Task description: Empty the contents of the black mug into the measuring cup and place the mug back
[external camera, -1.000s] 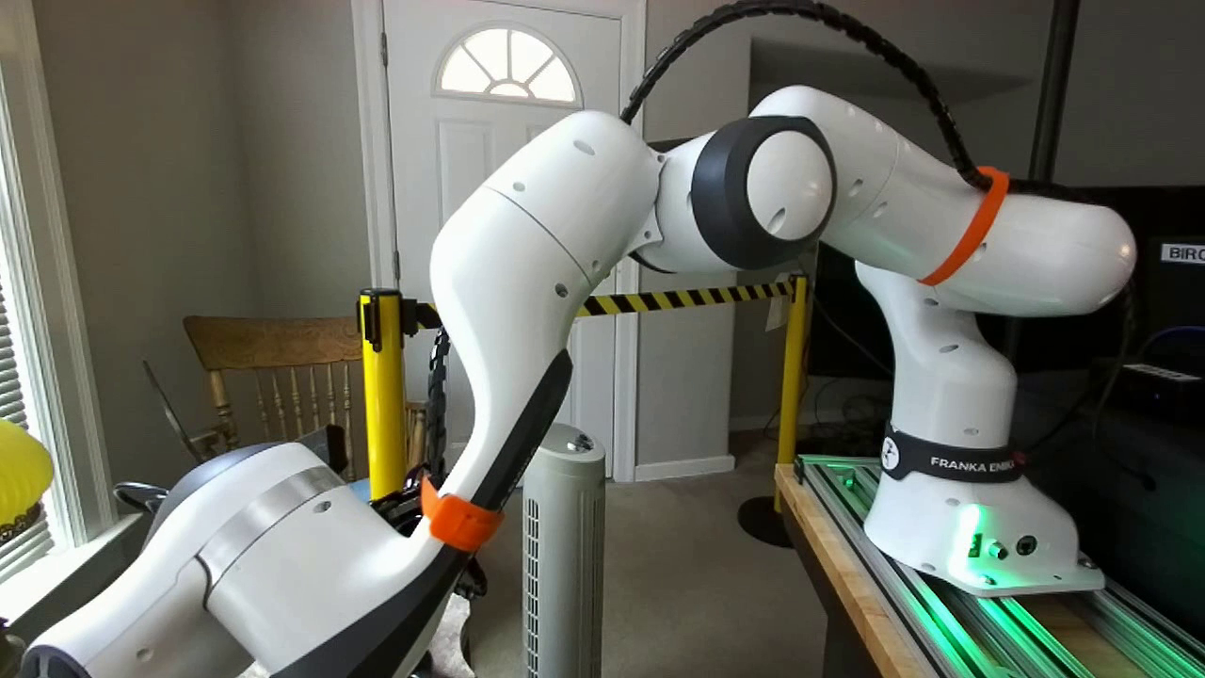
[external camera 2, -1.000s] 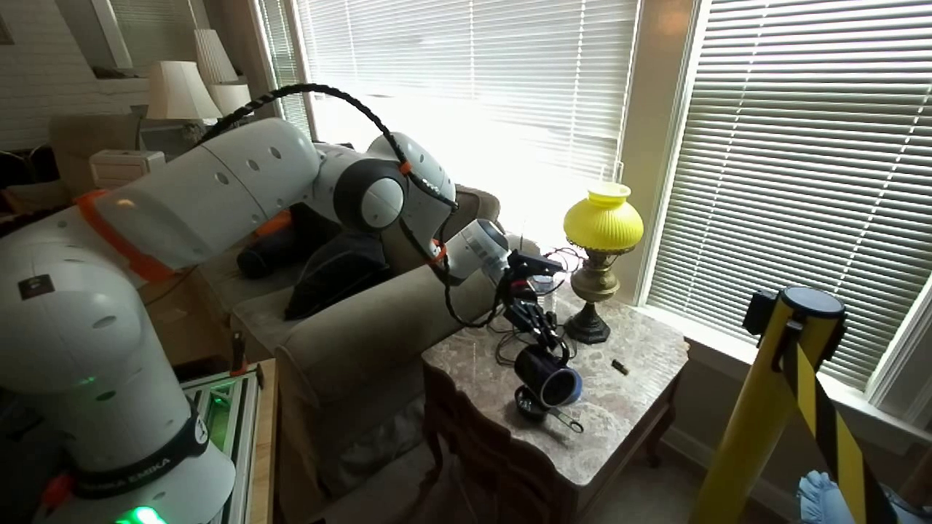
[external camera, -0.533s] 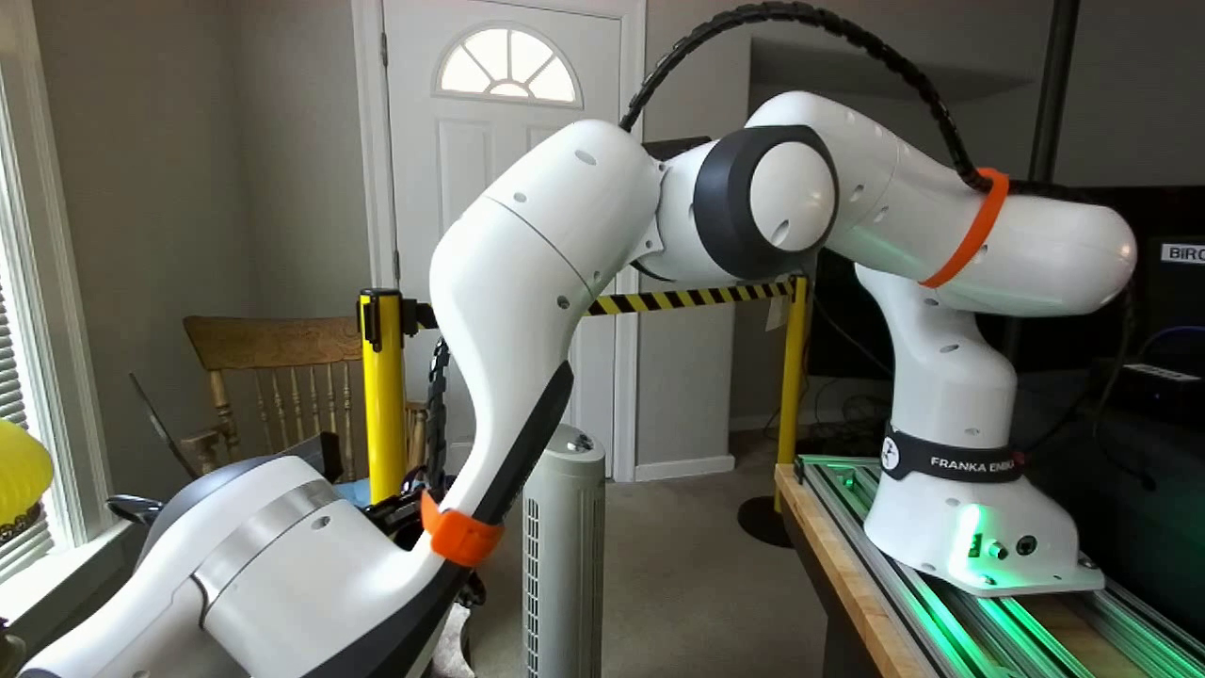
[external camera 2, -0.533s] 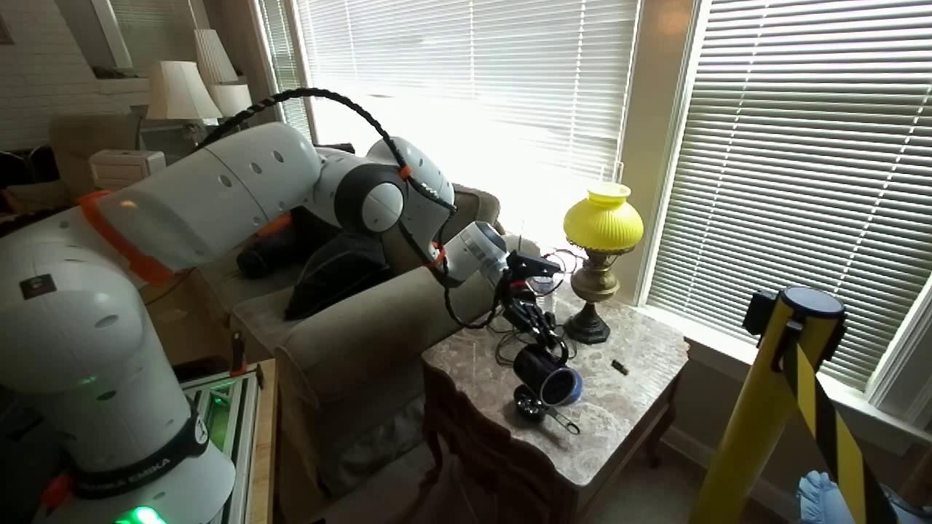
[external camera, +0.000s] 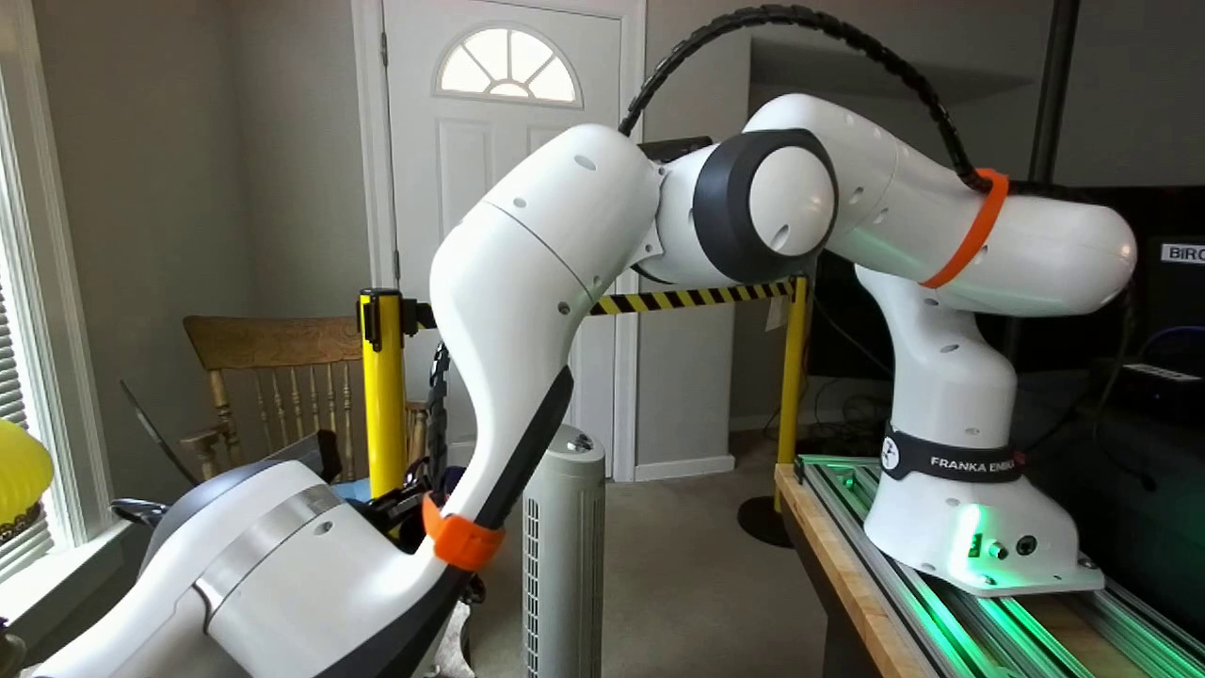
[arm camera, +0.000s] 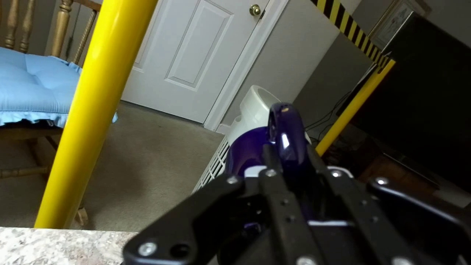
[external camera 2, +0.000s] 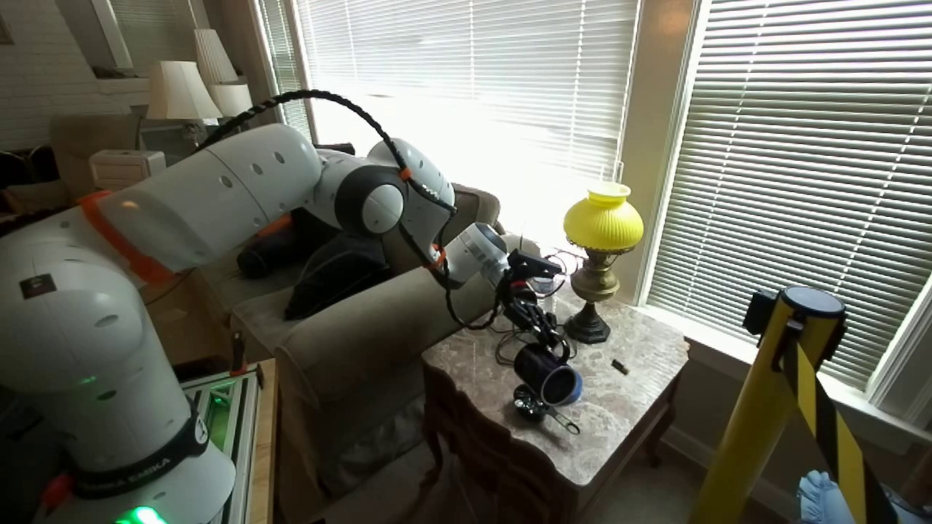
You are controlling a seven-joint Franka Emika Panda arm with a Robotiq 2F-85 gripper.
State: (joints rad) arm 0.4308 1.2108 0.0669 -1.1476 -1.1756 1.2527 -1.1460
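Hanging tilted near the measuring cup over the table, the mug is pinched by its handle in the gripper; the gripper has hardly moved since earlier.

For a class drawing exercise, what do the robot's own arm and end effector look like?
The glossy white arm is rounded and tubular, with dark grey trim. A ribbed black cable arches above it, and orange straps wrap around it. A dark band marked "FRANKA" rings its white base, where a light glows green. The black end effector has slim, straight fingers and round silver screws.
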